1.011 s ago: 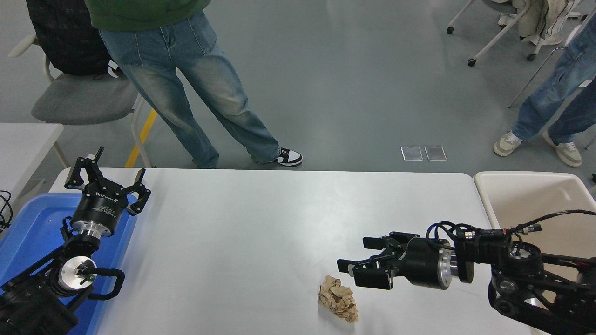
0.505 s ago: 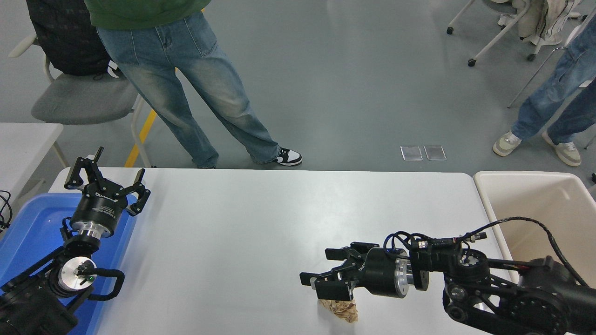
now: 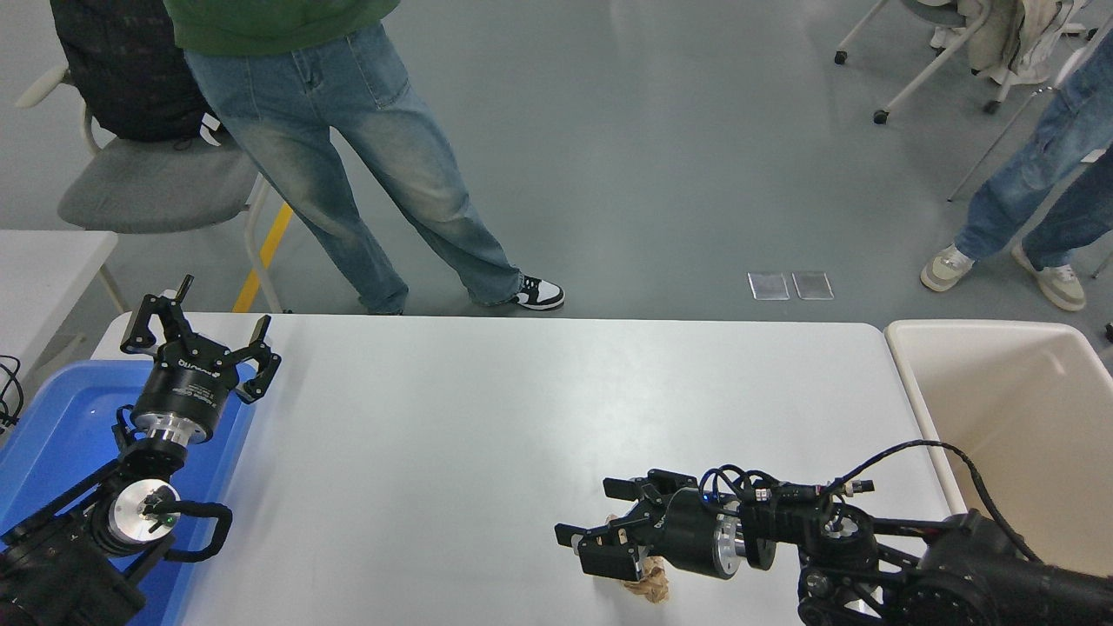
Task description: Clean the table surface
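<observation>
The table surface (image 3: pixel 452 435) is a large white top with rounded corners. A crumpled brown paper ball (image 3: pixel 650 584) lies near its front edge, mostly hidden under my right gripper (image 3: pixel 600 535). That gripper is open, low over the ball, with its fingers reaching left past it. My left gripper (image 3: pixel 196 335) is parked open at the table's left end, above the blue bin.
A blue bin (image 3: pixel 61 435) sits at the left end and a beige bin (image 3: pixel 1026 409) at the right end. A person in jeans (image 3: pixel 365 174) stands at the far side. A grey chair (image 3: pixel 148 183) and a smaller white table (image 3: pixel 43 261) are at the left.
My right gripper has moved left and down towards the front edge, from beside the paper ball to directly over it, hiding most of it. The left arm has stayed still.
</observation>
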